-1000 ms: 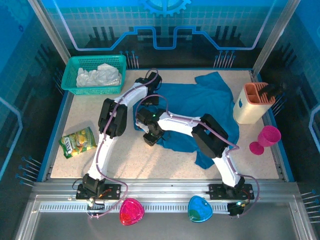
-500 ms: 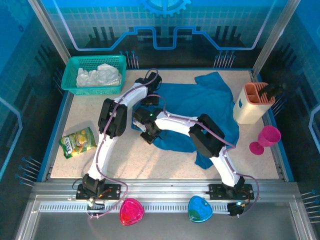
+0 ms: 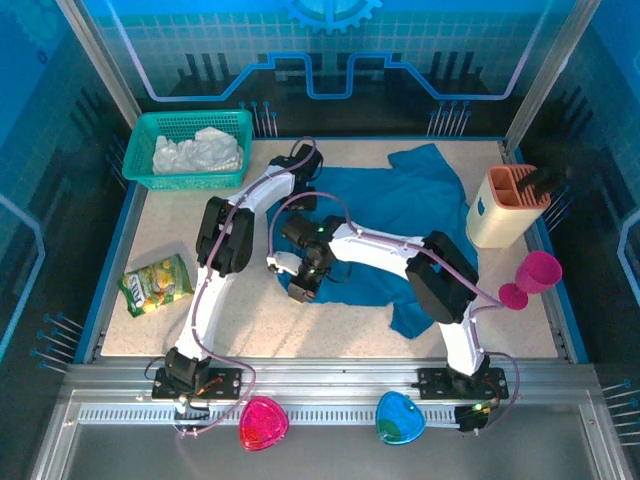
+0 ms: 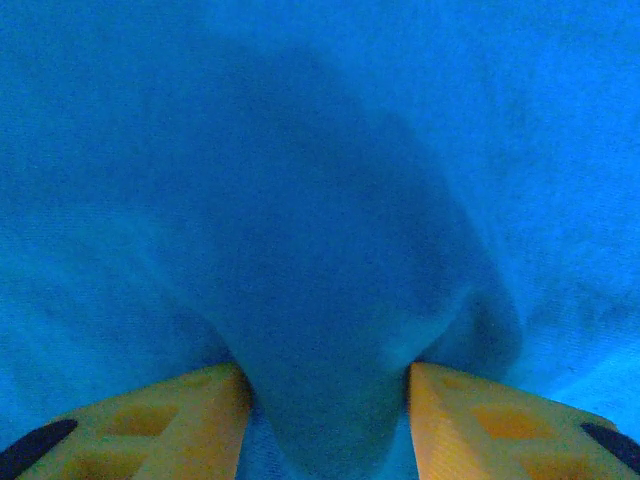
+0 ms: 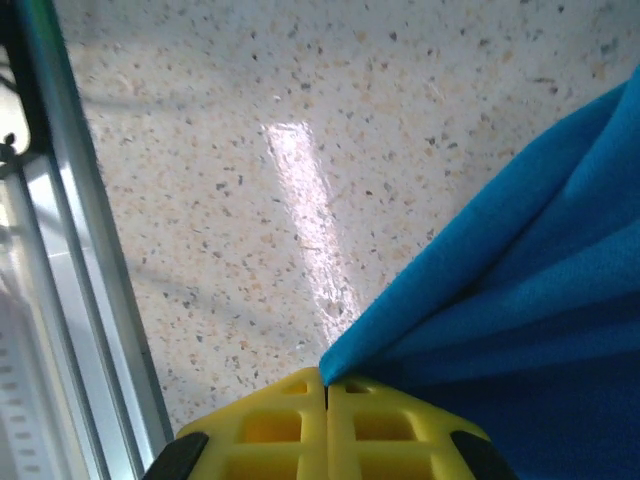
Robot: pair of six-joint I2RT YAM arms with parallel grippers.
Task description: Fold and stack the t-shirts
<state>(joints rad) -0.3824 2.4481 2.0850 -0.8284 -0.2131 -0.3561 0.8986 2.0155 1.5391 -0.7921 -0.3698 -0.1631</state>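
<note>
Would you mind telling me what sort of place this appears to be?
Likely a robot demo or test cell: blue-printed glass panels enclose a speckled table, with an aluminium rail along its near edge.

I see my speckled table carrying the blue shirt centrally, basket far-left, packet near-left, holder and goblet right.

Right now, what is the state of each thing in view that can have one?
teal-blue t-shirt, unfolded, crumpled on the table
green basket, upright
white t-shirt, crumpled in the green basket
left gripper, jaws part open around a raised fold of the teal-blue t-shirt
right gripper, jaws shut on its near-left edge
snack packet, lying flat
pink goblet, upright
</note>
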